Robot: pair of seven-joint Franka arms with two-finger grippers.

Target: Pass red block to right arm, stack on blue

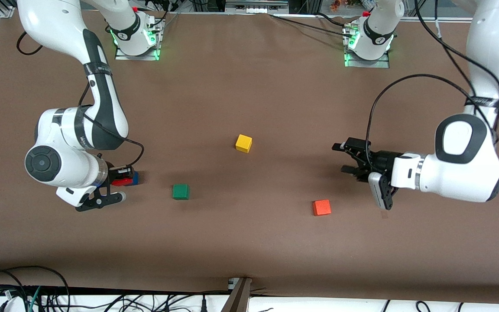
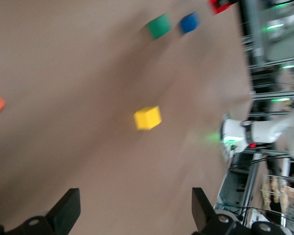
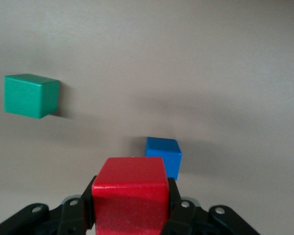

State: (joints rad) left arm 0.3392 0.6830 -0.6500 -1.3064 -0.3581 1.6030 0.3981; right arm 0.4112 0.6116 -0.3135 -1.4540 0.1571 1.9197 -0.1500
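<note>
My right gripper is shut on the red block, which fills the space between its fingers in the right wrist view. It holds the block well above the level of the blue cube, which sits on the table and shows partly past the red block. My left gripper is open and empty above the table near the left arm's end; its fingers stand wide apart. The left wrist view also shows the blue cube and the red block far off.
A green cube lies beside the blue one, toward the middle. A yellow cube sits mid-table. An orange-red cube lies near my left gripper, nearer the front camera. The brown table reaches to its front edge.
</note>
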